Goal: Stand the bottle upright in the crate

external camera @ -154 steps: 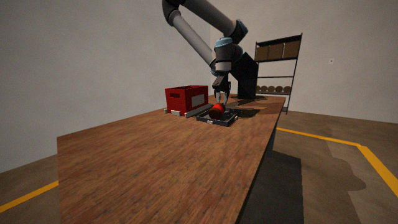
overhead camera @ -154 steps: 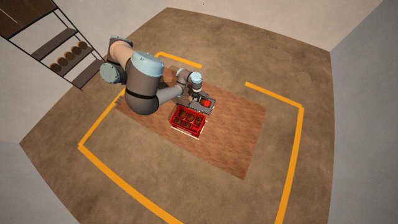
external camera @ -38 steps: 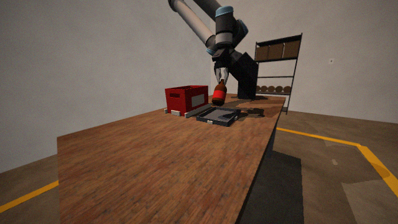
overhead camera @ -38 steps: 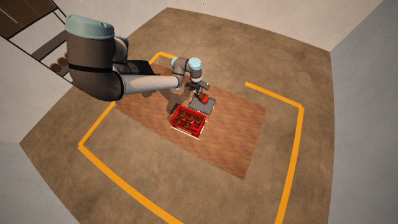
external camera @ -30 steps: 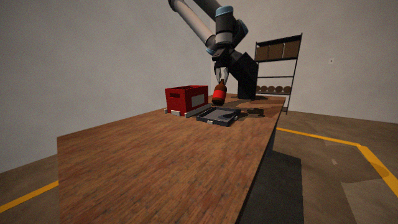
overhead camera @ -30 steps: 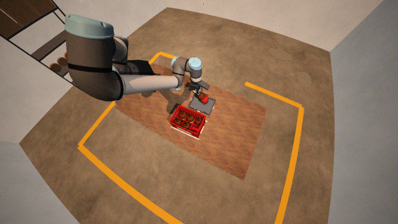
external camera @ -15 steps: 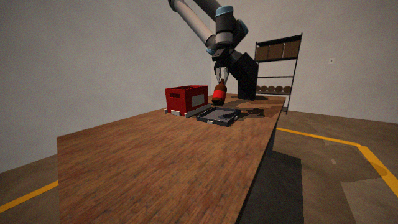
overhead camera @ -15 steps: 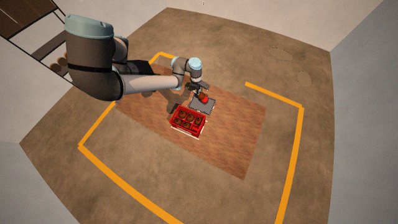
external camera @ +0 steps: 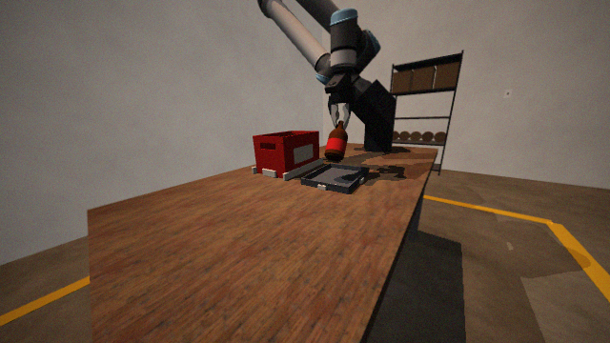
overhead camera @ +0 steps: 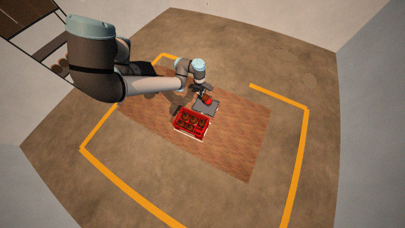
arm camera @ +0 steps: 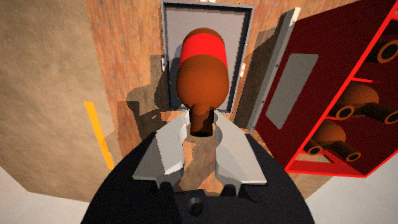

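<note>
A brown bottle with a red label (overhead camera: 207, 100) (external camera: 336, 143) (arm camera: 203, 75) hangs above the tray, tilted, neck up and base down. My gripper (overhead camera: 202, 94) (external camera: 339, 123) (arm camera: 202, 110) is shut on the bottle's neck. The grey tray (overhead camera: 206, 110) (external camera: 328, 187) (arm camera: 172, 25) lies below with no bottle in it. The red crate (overhead camera: 202, 134) (external camera: 270, 157) (arm camera: 270, 107) stands beside the tray. In the top view it holds several brown bottles upright, and one corner compartment, nearest the camera's lower right, is empty. The inside of the crate is hidden in the exterior view.
Pale low strips (overhead camera: 188, 135) (external camera: 299, 171) (arm camera: 275, 70) run along the crate's foot on the wooden table (overhead camera: 234, 139) (external camera: 229, 248). Small pale blocks (external camera: 322, 187) sit at the tray's edges. A shelf rack (external camera: 421, 90) stands behind the arm's base.
</note>
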{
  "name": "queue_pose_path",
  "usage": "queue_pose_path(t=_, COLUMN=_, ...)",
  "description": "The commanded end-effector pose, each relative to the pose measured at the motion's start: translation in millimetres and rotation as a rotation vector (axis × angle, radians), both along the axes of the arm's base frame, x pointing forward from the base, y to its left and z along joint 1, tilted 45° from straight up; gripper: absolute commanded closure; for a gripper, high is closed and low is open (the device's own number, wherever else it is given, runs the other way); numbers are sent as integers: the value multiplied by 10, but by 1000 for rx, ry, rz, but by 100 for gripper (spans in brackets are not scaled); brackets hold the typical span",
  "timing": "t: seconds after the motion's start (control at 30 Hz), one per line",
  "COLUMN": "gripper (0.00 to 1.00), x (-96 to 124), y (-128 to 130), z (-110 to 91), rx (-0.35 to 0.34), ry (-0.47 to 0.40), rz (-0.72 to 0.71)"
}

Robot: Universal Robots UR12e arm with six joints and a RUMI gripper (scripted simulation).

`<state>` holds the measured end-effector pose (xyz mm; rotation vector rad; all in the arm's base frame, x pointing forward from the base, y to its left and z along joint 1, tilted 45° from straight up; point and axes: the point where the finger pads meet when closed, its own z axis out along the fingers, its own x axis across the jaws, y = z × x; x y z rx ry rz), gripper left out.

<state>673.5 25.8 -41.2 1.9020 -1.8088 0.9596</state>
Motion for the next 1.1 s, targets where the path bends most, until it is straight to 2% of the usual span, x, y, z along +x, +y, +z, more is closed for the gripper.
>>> queue_pose_path(t=0.0, gripper=100, x=3, y=5, z=5, rx=0, ry=-1, rz=1)
queue_pose_path(t=0.57, gripper=100, x=3, y=5, z=5, rx=-3, ry=9, rz=11)
queue_pose_path(t=1.07, gripper=100, x=4, y=5, z=5, rx=-45, ry=127, rz=138)
